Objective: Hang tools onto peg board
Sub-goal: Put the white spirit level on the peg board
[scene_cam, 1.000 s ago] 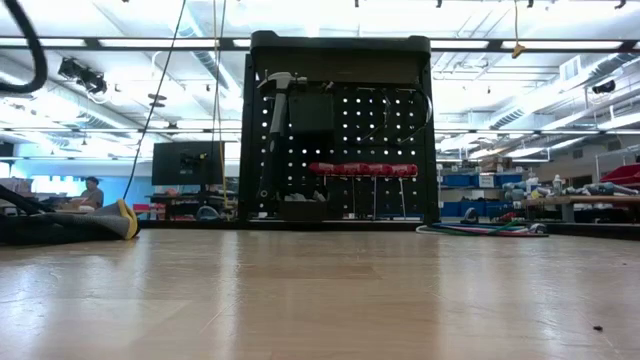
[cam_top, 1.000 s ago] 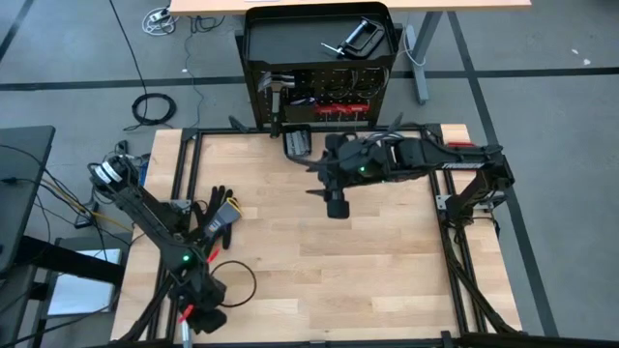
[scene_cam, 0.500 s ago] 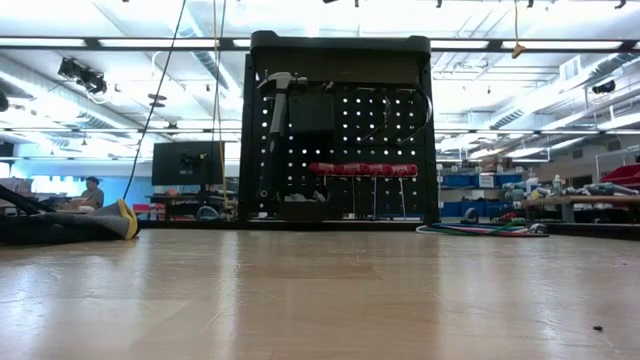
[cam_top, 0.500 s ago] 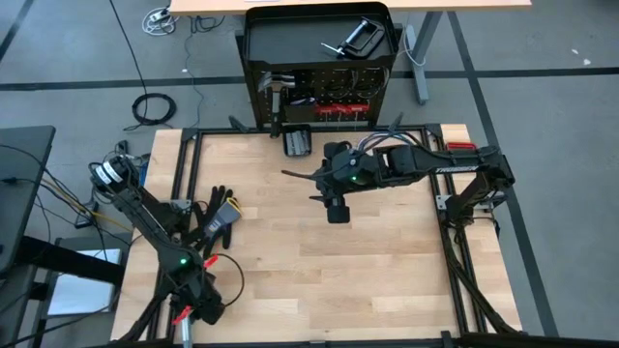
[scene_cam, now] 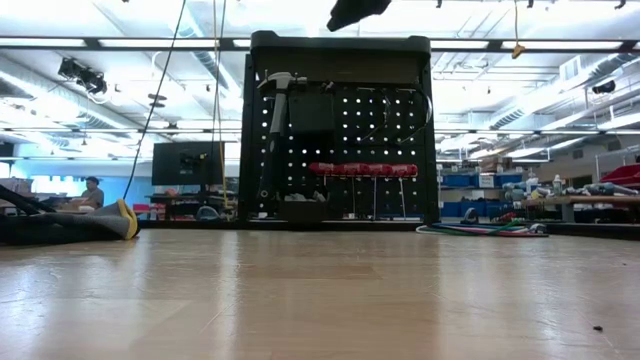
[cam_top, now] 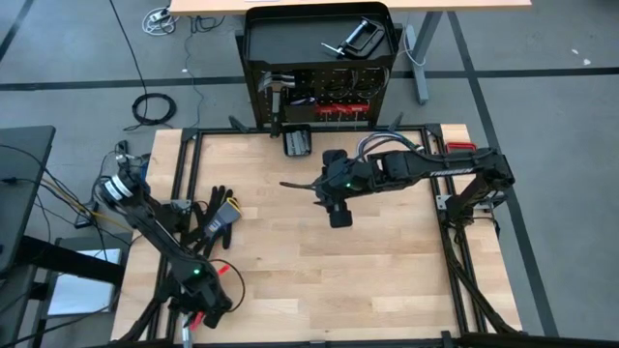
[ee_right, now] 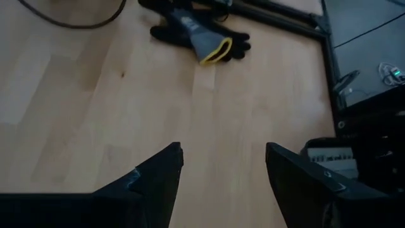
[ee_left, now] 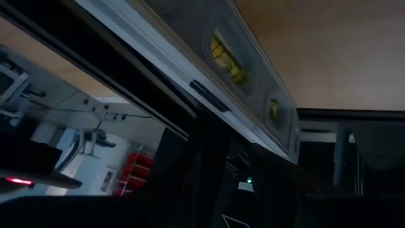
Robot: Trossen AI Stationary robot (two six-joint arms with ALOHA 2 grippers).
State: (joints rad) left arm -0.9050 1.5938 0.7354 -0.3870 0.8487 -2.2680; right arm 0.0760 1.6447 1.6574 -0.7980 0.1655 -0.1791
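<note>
Over the middle of the table (cam_top: 387,280), my right claw (ee_right: 223,155) hangs with its fingers (ee_right: 158,172) spread and only bare wood between them, so it carries nothing. Taking twelve o'clock as the table's far edge in the overhead view, the black work glove (cam_top: 218,217) lies at about nine from it. Farther off, at roughly twelve, the peg board (cam_top: 311,79) stands upright just beyond the table's far edge. A hammer (scene_cam: 278,110) hangs there head up, its long axis vertical, beside a level row of red-handled drivers (scene_cam: 362,169). Farthest, in the tray (cam_top: 250,39) on top, the C-clamp (cam_top: 365,35) lies slantwise, running about two to eight. My right arm is much the nearer. My left claw (cam_top: 198,314) sits at the seven o'clock corner; I cannot tell its state.
</note>
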